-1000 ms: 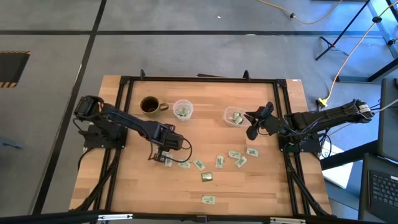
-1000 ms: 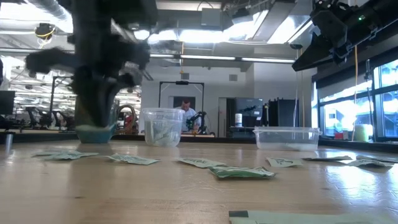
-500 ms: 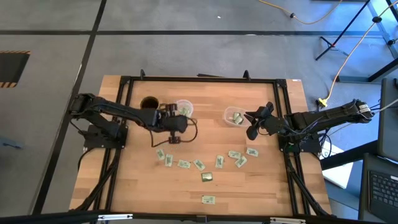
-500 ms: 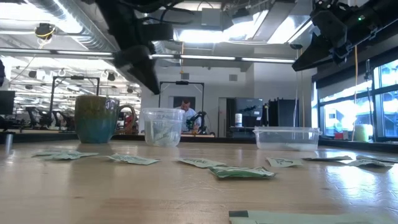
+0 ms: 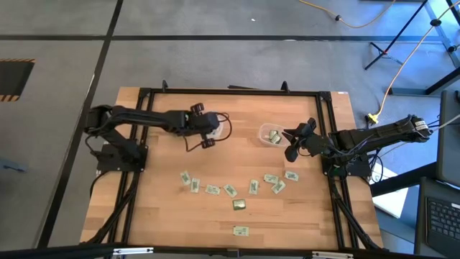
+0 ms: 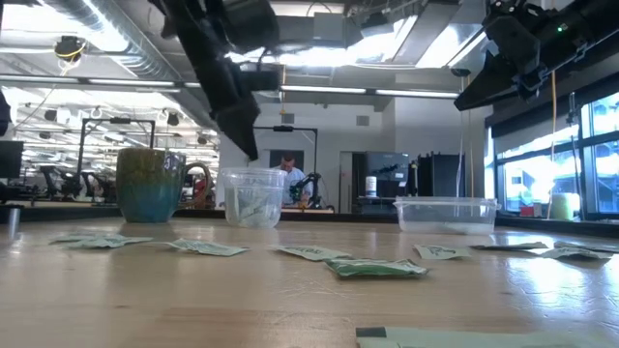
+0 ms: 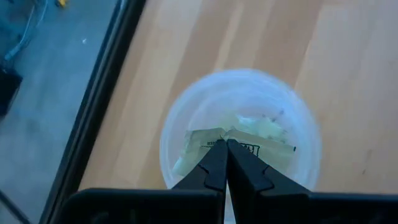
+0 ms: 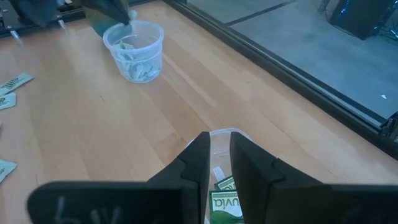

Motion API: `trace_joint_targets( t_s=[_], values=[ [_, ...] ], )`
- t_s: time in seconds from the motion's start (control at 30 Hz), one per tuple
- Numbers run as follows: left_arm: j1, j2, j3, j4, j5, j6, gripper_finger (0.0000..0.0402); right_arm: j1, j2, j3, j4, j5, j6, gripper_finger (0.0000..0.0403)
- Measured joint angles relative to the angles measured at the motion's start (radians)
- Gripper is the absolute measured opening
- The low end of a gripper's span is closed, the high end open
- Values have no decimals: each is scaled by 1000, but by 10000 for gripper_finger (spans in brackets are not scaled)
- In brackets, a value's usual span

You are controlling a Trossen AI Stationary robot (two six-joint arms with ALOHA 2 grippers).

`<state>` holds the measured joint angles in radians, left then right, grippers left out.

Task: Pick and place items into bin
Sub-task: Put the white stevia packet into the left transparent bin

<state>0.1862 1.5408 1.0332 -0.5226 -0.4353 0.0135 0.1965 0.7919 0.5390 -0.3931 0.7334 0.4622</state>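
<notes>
clear plastic sits directly under the left pincer [image 7: 225, 163]: its dark fingers are pressed together, and whether a packet is nipped between the tips cannot be told, with the clear cup [image 7: 239, 134] right below, already holding a few green-and-white packets [image 7: 239, 138]. to release cleanly, the tips likely need only part over the cup's mouth, which lies square beneath them. beyond the cup, toward the near side of the tabletop [image 5: 158, 216], the loose packets [image 5: 230, 190] lie flat in a scattered arc, well apart from this pincer, with bare wood all round them. the right pincer [image 5: 290, 144] hangs partly parted, holding nothing, over the shallow clear tub [image 5: 270, 134], nearer to the arc's right end than the left arm is.
</notes>
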Motion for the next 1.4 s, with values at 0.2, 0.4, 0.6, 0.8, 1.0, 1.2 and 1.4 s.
trace_joint_targets(
  t_s=[0.2, 0.4, 0.6, 0.8, 1.0, 1.2, 1.4],
  values=[
    [23, 60, 0, 10, 4, 11, 3, 0, 0, 0, -2, 0, 0, 67],
    [26, 80, 0, 13, 19, 38, 7, 0, 0, 0, -2, 0, 0, 67],
    [25, 80, 0, 11, 70, 46, 35, 0, 0, 0, -2, 0, 0, 67],
    [25, 59, 40, -72, -11, 54, 58, 0, 0, 0, -1, 0, 0, 67],
    [3, -8, 108, -206, 8, 50, 63, 0, 0, 0, -1, 0, 0, 67],
    [-82, -72, 109, -343, 185, 42, 67, 0, 0, 0, -1, 0, 1, 67],
    [-216, -111, 57, -435, 416, -101, 76, 0, 0, 0, -1, 0, 3, 67]
  ],
)
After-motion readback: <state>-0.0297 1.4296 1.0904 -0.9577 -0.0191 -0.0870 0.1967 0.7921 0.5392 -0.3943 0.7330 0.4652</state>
